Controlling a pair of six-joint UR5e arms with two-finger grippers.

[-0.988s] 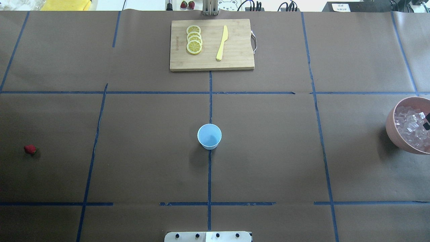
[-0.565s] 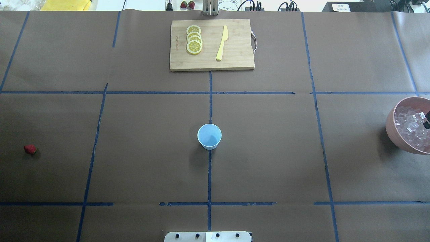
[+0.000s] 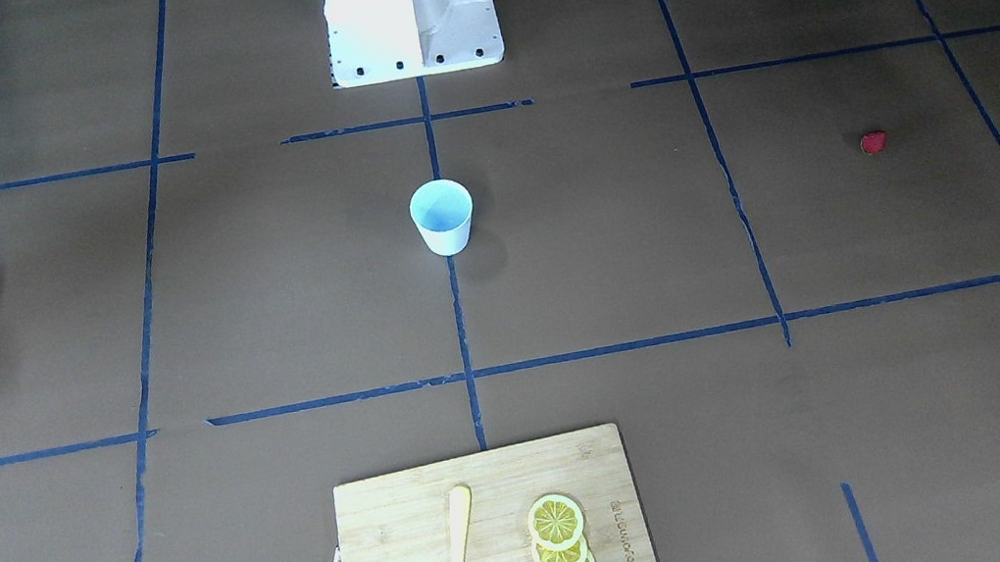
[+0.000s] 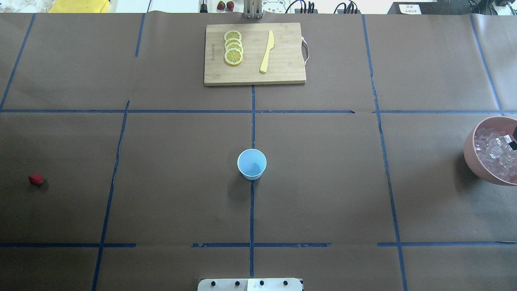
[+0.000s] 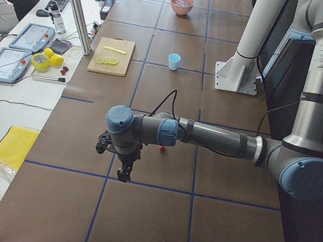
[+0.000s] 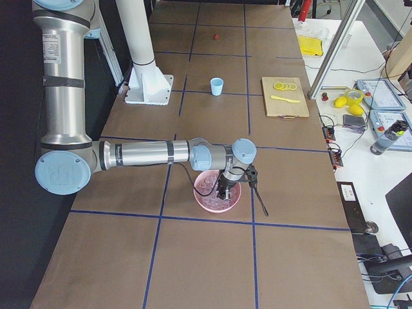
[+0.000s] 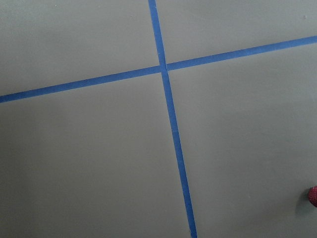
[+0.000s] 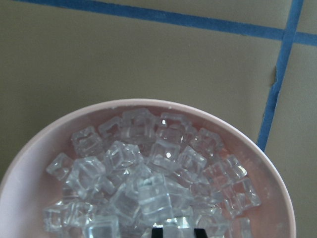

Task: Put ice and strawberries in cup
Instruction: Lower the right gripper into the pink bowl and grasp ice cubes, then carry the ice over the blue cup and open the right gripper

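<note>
Although both arms are out over their targets, nothing has reached the cup (image 4: 251,163) yet. It stands upright and empty in the middle of the table (image 4: 323,194), so both parts of the job are left to do. Far off to the right, the ice (image 8: 143,183) lies heaped in a pink bowl (image 4: 467,153), and the right gripper (image 8: 178,232) hangs low over the heap. Only its two dark tips show at the lower edge of the wrist view, a little apart with ice between them — whether they pinch a cube I cannot tell. Far off to the left, the strawberry (image 4: 36,179) lies alone on the table, well apart from the cup. The left gripper (image 5: 122,173) hangs above the table near it, not touching — its fingers show too small in the side view to say whether they are spread or closed. By my reading, each arm has a pick and a carry to the cup ahead.
</note>
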